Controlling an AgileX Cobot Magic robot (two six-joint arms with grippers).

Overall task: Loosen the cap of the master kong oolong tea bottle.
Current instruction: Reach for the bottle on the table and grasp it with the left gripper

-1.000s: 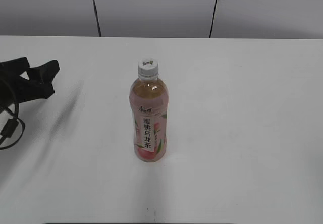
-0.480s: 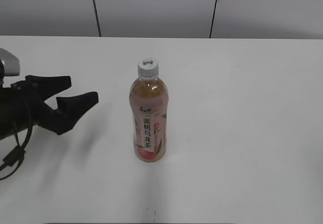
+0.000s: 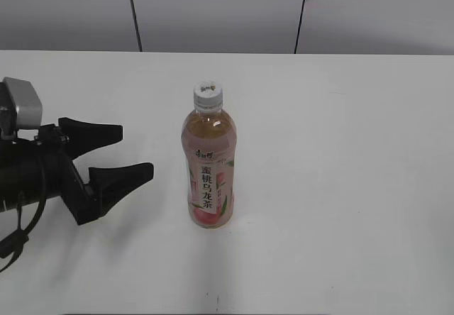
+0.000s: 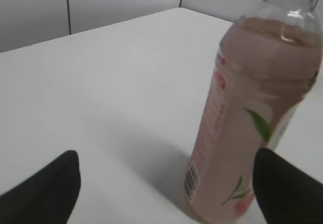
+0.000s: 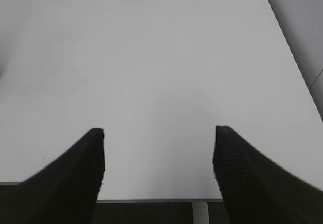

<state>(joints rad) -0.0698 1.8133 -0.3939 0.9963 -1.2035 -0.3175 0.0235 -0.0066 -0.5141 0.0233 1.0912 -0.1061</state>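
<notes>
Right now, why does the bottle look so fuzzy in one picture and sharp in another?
In the left wrist view the master kong oolong tea bottle sits very close to the lens, so its label is soft and blurred and its top is cropped; the left gripper fingertips are dark blurs. In the exterior view it is sharp, label characters readable, lighting even, with a faint shadow on the table.

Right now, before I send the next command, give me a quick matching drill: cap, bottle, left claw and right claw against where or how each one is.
Things:
1. cap
2. bottle
3. left claw
4. right claw

States:
A. open, over bare table, nothing between its fingers
B. upright at the table's middle
C. open, beside the bottle, not touching it
D. on the bottle's neck, white

Pairs: 1-D, 2-B, 3-C, 4-A
</notes>
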